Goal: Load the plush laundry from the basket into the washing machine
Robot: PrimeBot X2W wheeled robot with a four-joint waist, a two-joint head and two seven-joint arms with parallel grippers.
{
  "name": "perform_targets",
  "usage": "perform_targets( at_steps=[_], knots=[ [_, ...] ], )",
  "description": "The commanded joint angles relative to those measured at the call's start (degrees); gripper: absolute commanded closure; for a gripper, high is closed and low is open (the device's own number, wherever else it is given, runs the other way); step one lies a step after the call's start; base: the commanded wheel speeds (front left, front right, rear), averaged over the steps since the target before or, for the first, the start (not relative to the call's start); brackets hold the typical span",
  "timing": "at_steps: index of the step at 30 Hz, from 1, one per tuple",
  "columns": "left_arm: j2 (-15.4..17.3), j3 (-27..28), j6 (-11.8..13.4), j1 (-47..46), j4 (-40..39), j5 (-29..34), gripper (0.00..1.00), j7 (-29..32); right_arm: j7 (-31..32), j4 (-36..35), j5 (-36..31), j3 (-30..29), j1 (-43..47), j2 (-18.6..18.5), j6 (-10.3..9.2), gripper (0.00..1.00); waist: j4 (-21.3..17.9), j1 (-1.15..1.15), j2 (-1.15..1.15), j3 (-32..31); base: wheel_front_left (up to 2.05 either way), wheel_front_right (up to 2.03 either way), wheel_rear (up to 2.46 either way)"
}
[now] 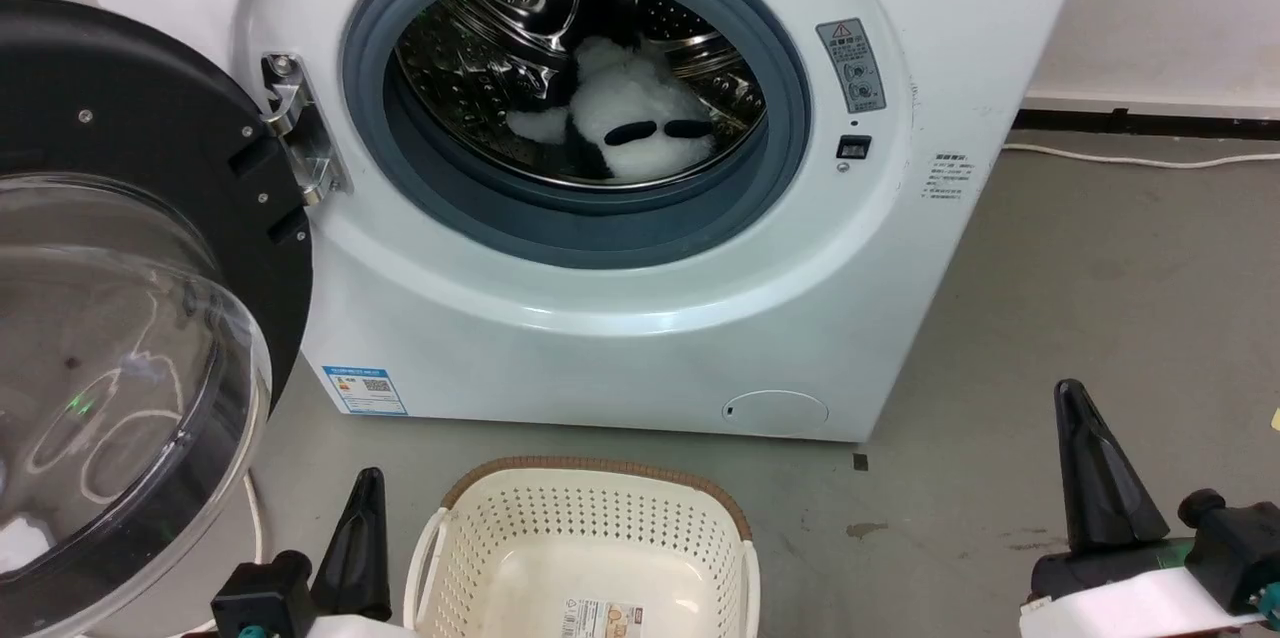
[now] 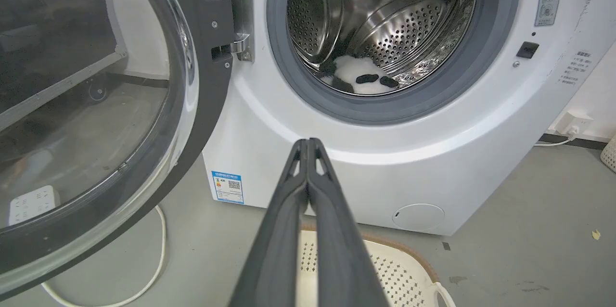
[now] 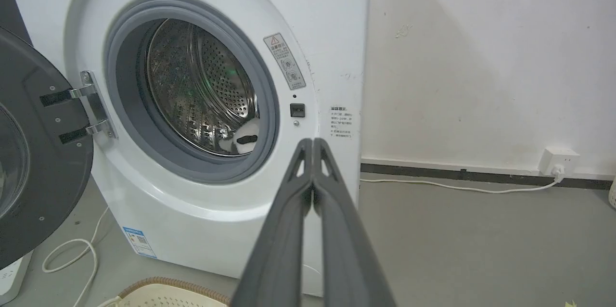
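Note:
The black-and-white plush laundry (image 1: pixel 625 113) lies inside the steel drum of the washing machine (image 1: pixel 600 348), feet toward the opening; part of the plush (image 2: pixel 363 78) also shows low in the drum. The cream basket (image 1: pixel 590 538) stands on the floor before the washer, nothing in it but a label. My left gripper (image 1: pixel 368 483) is shut beside the basket's left side; its pressed-together fingers (image 2: pixel 308 146) point at the washer. My right gripper (image 1: pixel 1070 398) is shut, off to the right over the floor, the fingers (image 3: pixel 313 146) touching.
The round black-framed door (image 1: pixel 130 318) hangs wide open at the left, close to my left arm. A white cable (image 2: pixel 144 278) loops on the floor under it. A wall socket (image 3: pixel 558 160) and cord run along the wall right of the washer. Grey floor spreads to the right.

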Motion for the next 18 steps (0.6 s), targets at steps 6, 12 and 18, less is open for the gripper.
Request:
perform_targets(
  at_steps=[6, 12, 18],
  knots=[
    [-0.2, 0.2, 0.3, -1.0, -0.6, 1.3, 1.0, 0.9, 0.9, 0.5, -0.9, 0.3, -0.6, 0.0, -0.01, 1.0, 0.2, 0.0, 0.0, -0.2, 0.0, 0.0, 0.0],
    [-0.3, 0.3, 0.3, -1.2, -0.8, 2.0, 1.0, 1.6, 1.6, 0.8, -1.3, 0.4, -0.8, 0.1, -0.02, 1.0, 0.3, 0.0, 0.0, -0.3, 0.0, 0.0, 0.0],
    [-0.3, 0.3, 0.4, -1.4, -1.1, 2.8, 1.0, 2.3, 2.3, 1.1, -1.7, 0.5, -0.9, 0.1, -0.02, 1.0, 0.5, 0.0, 0.0, -0.5, 0.0, 0.0, 0.0]
  ],
)
